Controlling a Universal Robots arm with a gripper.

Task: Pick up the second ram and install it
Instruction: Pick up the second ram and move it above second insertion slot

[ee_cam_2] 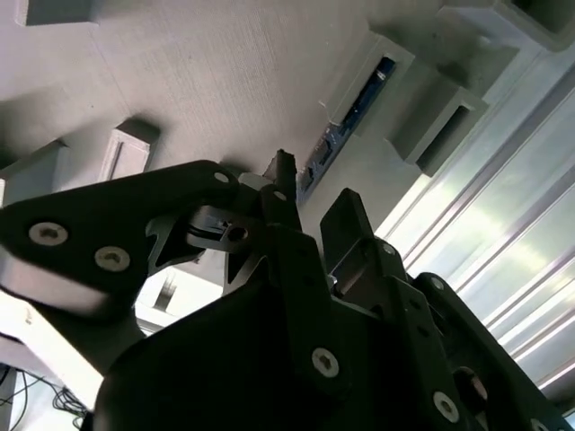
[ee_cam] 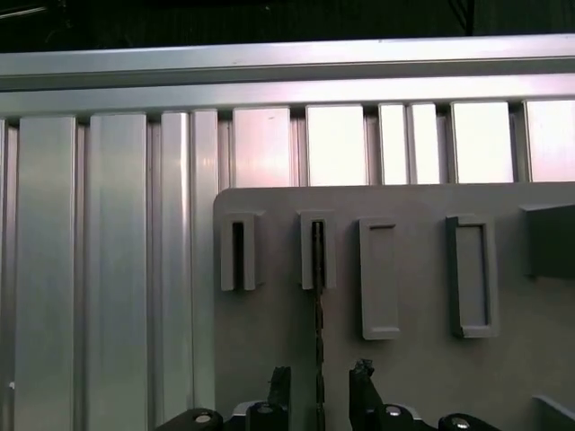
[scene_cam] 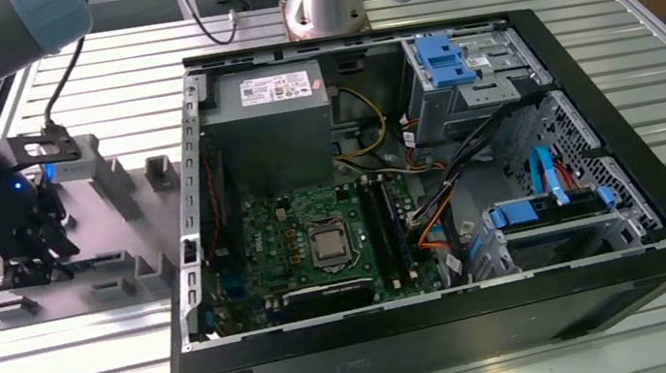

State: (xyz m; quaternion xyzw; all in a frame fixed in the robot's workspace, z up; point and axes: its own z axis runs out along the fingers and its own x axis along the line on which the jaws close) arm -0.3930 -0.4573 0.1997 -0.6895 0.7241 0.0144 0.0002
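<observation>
The second ram (ee_cam: 317,269) stands on edge in a slot of the grey moulded fixture (ee_cam: 269,341), a thin blue-green stick seen edge-on; in the second wrist view its blue edge (ee_cam_2: 355,103) shows in the same slot. My gripper (ee_cam: 321,386) is partly open, with one black finger on each side of the stick and a gap to both. In the exterior view the gripper (scene_cam: 25,269) hangs low over the fixture (scene_cam: 119,246), at the exterior view's left, outside the computer case.
An open computer case (scene_cam: 627,233) lies to the exterior view's right of the fixture, with a green motherboard and black slot rails (scene_cam: 385,228) inside. Upright grey posts (scene_cam: 117,182) rise from the fixture. A slatted aluminium table (scene_cam: 72,370) carries everything. My arm's base (scene_cam: 321,2) stands at the back.
</observation>
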